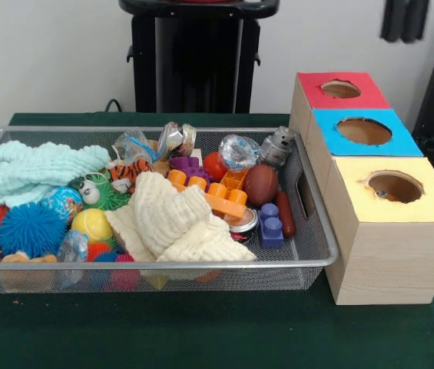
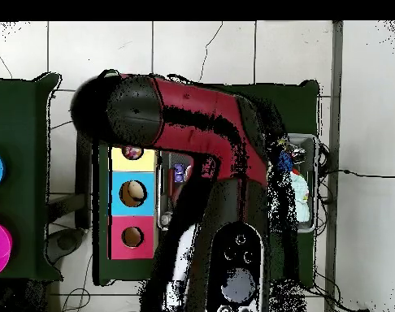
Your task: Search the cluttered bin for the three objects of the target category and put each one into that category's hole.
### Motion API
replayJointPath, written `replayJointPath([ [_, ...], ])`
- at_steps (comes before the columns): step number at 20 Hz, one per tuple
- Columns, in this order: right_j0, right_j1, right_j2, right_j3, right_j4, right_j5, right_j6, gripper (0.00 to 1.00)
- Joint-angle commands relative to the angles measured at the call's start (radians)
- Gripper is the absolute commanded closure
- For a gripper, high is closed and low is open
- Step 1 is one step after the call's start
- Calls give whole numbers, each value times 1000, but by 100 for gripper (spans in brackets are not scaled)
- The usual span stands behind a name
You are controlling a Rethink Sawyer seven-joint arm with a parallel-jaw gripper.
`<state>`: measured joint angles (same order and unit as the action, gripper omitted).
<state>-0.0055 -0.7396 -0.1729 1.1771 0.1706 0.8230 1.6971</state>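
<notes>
Silver wire-mesh bin (image 1: 309,265) crammed with toys, round rough-edged hole (image 1: 394,187) in yellow box face just beside it

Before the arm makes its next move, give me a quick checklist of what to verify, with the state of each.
1. Yellow hole open on top: ok, nothing covers it.
2. Printed fabric bundle showing in the bin: not ok, none visible among the toys.
3. Cloths out of the way: not ok. The cream muslin cloth and the mint-green cloth lie on top of the toys and may hide bundles.
4. Tool open or shut: shut, the front view shows it.
5. Overhead sight of the bin: not ok, the arm covers most of it.
6. Contents of the yellow hole: cannot tell; something small shows inside.
</notes>
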Motion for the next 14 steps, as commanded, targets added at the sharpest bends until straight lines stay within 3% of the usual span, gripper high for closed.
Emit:
replayJointPath([
  [1, -111, -106, 131, 227, -79, 165, -318, 100],
  [7, -188, -146, 195, 291, -139, 122, -401, 100],
  [14, -248, -164, 250, 309, -211, 162, -430, 100],
])
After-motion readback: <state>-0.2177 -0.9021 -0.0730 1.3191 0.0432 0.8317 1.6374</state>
